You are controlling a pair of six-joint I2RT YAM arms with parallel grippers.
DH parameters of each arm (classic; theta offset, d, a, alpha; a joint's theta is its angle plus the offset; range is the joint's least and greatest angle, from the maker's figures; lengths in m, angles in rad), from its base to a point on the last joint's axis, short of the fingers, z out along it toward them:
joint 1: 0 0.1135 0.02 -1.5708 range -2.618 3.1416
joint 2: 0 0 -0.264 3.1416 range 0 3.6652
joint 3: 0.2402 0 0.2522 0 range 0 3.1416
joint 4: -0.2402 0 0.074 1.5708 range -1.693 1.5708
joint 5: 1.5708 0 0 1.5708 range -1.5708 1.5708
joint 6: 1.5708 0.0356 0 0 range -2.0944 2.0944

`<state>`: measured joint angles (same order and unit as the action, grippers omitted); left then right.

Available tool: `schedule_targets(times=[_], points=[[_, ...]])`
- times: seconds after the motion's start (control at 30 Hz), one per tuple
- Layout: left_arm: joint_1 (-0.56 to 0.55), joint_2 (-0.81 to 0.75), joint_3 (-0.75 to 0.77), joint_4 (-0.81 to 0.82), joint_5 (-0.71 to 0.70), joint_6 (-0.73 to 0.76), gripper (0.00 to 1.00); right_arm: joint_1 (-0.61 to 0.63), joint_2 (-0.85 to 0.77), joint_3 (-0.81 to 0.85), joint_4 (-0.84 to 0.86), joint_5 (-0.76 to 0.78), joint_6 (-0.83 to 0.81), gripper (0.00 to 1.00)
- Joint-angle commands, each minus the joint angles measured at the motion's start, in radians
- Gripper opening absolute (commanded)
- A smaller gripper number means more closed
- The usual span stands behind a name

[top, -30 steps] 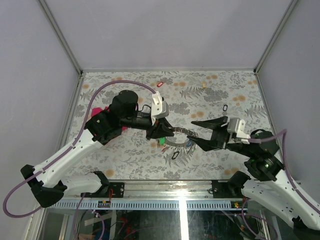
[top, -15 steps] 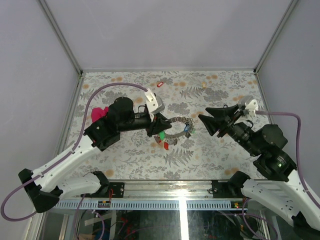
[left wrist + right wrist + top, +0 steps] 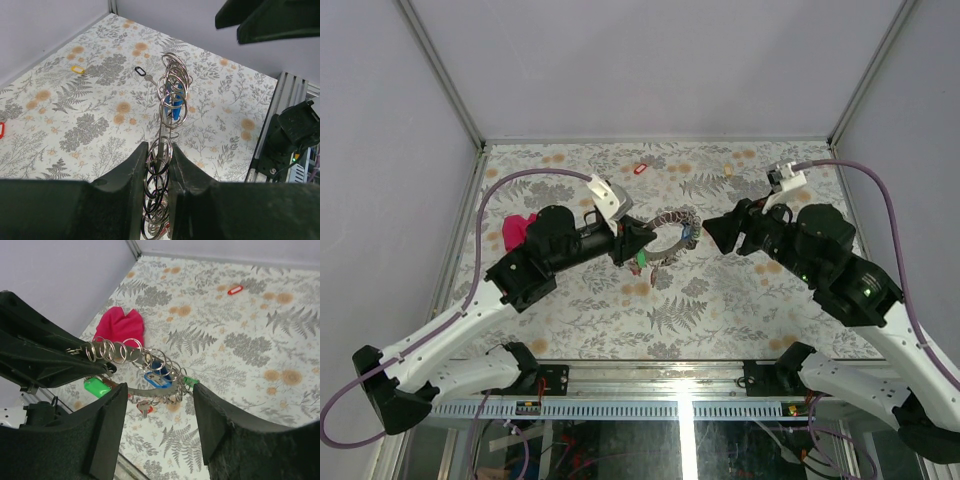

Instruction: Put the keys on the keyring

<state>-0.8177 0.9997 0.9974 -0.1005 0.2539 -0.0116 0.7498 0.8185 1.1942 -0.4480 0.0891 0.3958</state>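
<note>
Progress: partly done. The keyring (image 3: 665, 236), a thin grey hoop crowded w/ small split rings and blue-, green- and red-tagged keys, hangs over the table (image 3: 750, 310), clamped edge-on in the L gripper (image 3: 632, 243). R gripper (image 3: 720, 232) sits just beside keyring, fingers apart, empty. Left to do, on table beyond keyring: red-tagged key (image 3: 640, 169), cream-tagged key (image 3: 728, 170), black-tagged key (image 3: 140, 71).
</note>
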Motion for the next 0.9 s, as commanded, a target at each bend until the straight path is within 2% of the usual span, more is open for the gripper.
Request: schedule_targets(times=[0.0, 0.07, 0.17, 0.47, 0.87], points=[[-0.003, -0.046, 0.005, 0.157, -0.06, -0.033, 0.0, -0.001, 0.043, 0.064, -0.005, -0.061, 0.106, 0.56], [-0.003, -0.05, 0.005, 0.159, -0.072, -0.04, 0.0, -0.001, 0.051, 0.063, 0.054, -0.106, 0.164, 0.48], [-0.003, -0.052, 0.002, 0.173, -0.075, -0.053, 0.0, -0.002, 0.035, 0.008, 0.19, -0.171, 0.226, 0.41], [-0.003, -0.035, 0.013, 0.188, -0.062, -0.069, 0.0, -0.002, 0.08, -0.082, 0.389, -0.254, 0.295, 0.41], [-0.003, -0.037, 0.02, 0.179, -0.052, -0.068, 0.0, -0.002, 0.114, -0.121, 0.481, -0.23, 0.331, 0.36]])
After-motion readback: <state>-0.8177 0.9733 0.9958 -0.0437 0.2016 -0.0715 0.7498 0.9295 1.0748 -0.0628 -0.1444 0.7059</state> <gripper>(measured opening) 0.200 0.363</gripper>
